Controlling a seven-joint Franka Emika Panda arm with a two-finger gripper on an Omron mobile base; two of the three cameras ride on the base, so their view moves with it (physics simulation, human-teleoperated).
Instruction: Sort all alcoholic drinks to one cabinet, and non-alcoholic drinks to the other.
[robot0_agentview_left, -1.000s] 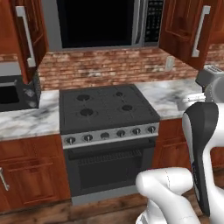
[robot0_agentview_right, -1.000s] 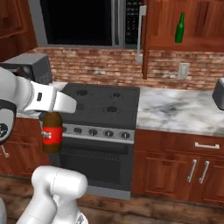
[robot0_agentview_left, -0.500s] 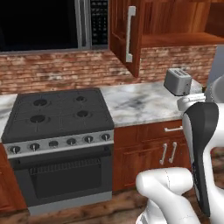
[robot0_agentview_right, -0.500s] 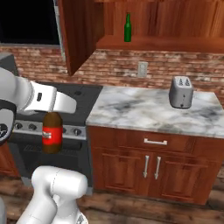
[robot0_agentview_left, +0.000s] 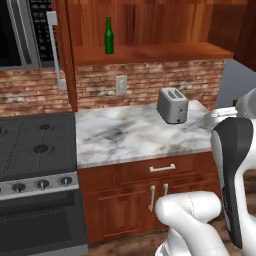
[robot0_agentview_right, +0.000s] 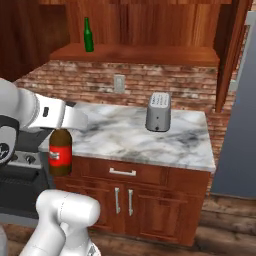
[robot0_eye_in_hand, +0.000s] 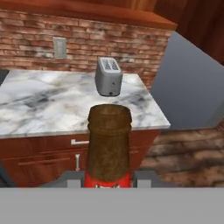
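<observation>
Reaching forward from the base with the white arm (robot0_agentview_right: 30, 112), forearm lying roughly level at chest height in the right base view. Holding the gripper (robot0_eye_in_hand: 108, 177) closed on the brown bottle (robot0_agentview_right: 60, 154), gripping it around the body so the bottle is hanging upright below the hand. Pointing the hand camera along the bottle's neck, with the dark fingertips (robot0_eye_in_hand: 146, 177) pressing in from either side of the red label.
</observation>
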